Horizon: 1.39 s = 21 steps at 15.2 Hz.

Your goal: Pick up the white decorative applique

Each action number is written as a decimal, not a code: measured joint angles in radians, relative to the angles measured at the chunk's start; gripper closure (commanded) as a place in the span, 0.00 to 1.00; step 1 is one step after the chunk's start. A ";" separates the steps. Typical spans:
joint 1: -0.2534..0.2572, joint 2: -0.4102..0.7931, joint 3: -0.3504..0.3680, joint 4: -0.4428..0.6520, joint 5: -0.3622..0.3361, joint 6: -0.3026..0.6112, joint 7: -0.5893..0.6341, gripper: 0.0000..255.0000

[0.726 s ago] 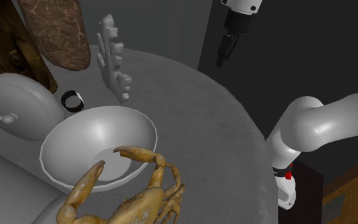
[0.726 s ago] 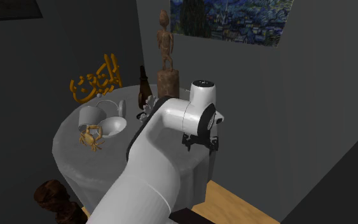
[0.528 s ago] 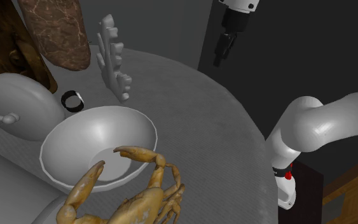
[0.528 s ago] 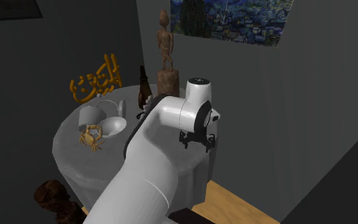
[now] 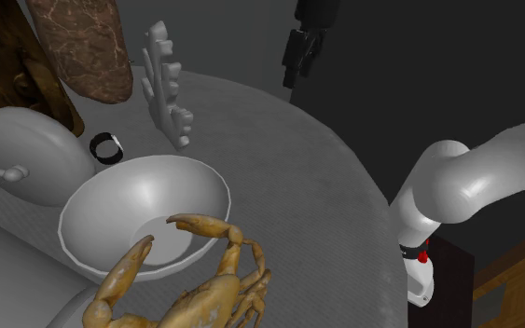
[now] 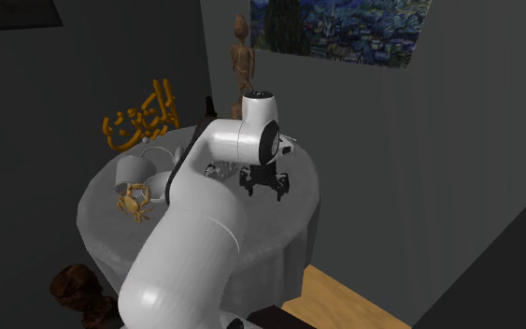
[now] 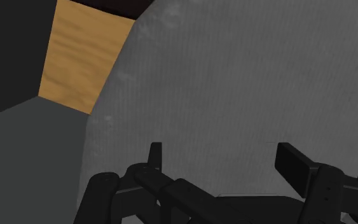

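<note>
**Gripper** (image 7: pixel 225 162): all black, matte, with angular links. Jaws spread wide and nothing between them. The two flat fingers (image 7: pixel 294 163) hang over bare cloth near the table's rim. In the shoulder view the gripper (image 5: pixel 299 56) is above the far edge of the table. In the second exterior view it (image 6: pixel 263 182) hangs under the white wrist.

**Table** (image 5: pixel 288 177): round, draped in grey cloth with a fine woven grain. A tan wood-grain floor (image 7: pixel 82 57) shows past its edge.

**White applique** (image 5: pixel 164 86): plain white, flat, with a lobed, leaf-like outline. It stands upright on the far part of the table, to the shoulder view's left of the gripper and well apart from it.

**Bowl** (image 5: pixel 111 233): smooth, white, wide and shallow, nearer the camera than the applique.

**Crab** (image 5: pixel 204 284): tan, glossy and jointed, with one claw over the bowl's rim.

**Ring** (image 5: pixel 107 147): small black-and-white band beside the bowl.

**Mottled brown piece** (image 5: pixel 83 42): rounded, stone-like veining, just beside the applique.

**Change over 0.7 s:** the gripper has moved toward the shoulder view's left, nearer the applique. The wrist has swung in over the table. The table's things are unmoved.
</note>
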 measured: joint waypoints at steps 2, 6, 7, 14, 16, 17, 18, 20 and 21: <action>0.006 0.041 0.038 0.052 0.010 -0.004 0.042 0.00; 0.012 0.139 0.114 0.173 0.017 -0.017 0.127 0.00; 0.014 0.164 0.134 0.203 0.016 -0.019 0.149 0.00; 0.020 0.382 0.281 0.480 -0.037 -0.071 0.320 0.00; 0.030 0.452 0.328 0.561 -0.069 -0.086 0.377 0.00; 0.035 0.497 0.352 0.617 -0.092 -0.104 0.405 0.00; 0.044 0.544 0.376 0.675 -0.119 -0.121 0.437 0.00; 0.068 0.624 0.416 0.774 -0.170 -0.156 0.492 0.00; 0.073 0.635 0.421 0.780 -0.177 -0.153 0.503 0.00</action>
